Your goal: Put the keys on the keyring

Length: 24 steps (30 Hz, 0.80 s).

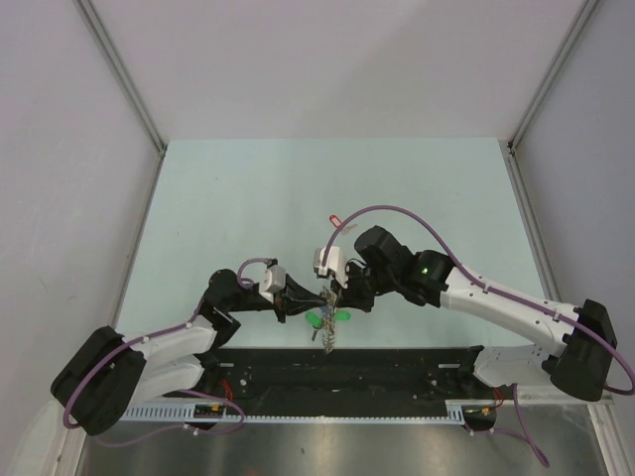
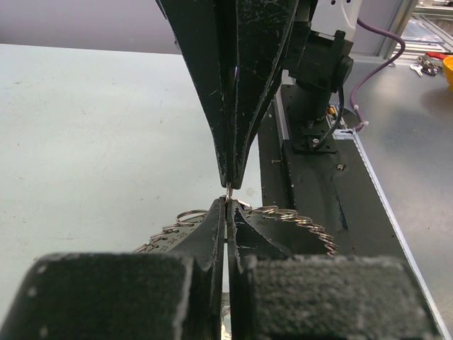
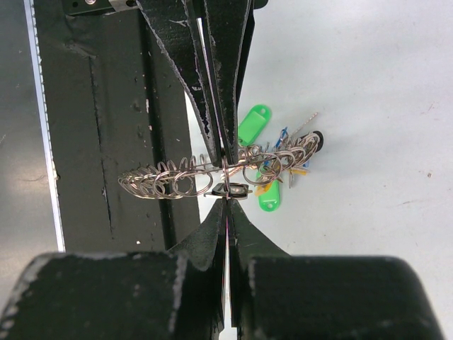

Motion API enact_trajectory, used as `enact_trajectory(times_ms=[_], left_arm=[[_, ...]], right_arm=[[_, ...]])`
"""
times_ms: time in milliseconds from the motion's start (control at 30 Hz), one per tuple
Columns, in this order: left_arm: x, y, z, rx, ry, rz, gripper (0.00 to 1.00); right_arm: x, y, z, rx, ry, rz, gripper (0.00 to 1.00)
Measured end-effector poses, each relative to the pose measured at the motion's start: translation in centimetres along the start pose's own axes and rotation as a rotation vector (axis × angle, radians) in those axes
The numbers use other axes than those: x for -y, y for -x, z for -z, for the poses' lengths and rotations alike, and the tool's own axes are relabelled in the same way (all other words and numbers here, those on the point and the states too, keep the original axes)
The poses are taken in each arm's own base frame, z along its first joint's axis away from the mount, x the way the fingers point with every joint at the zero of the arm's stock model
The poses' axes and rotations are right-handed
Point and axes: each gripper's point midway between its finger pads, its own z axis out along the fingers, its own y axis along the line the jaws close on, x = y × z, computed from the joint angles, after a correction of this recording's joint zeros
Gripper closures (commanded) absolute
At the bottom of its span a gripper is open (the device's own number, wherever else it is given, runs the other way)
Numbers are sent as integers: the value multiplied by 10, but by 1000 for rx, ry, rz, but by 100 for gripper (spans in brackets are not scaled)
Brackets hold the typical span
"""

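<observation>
Near the front edge of the table [image 1: 248,178], the left gripper [image 2: 226,205] and right gripper [image 3: 226,204] meet tip to tip, both pinched shut on the keyring [image 3: 212,167] – a light, springy, slippery wire crowded with keys [image 3: 253,125] – best gripped on bare wire

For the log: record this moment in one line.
left gripper shut | right gripper shut | both tip-to-tip at keyring | red key tag lying apart
</observation>
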Motion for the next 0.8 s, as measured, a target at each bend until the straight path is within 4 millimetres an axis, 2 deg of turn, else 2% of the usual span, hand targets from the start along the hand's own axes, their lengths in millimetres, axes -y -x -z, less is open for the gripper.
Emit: enact_trajectory(times_ms=[800], left_arm=[[0,-5,0,-21,0,7,100]], right_arm=[[-2,1,6,5,-2,9,100]])
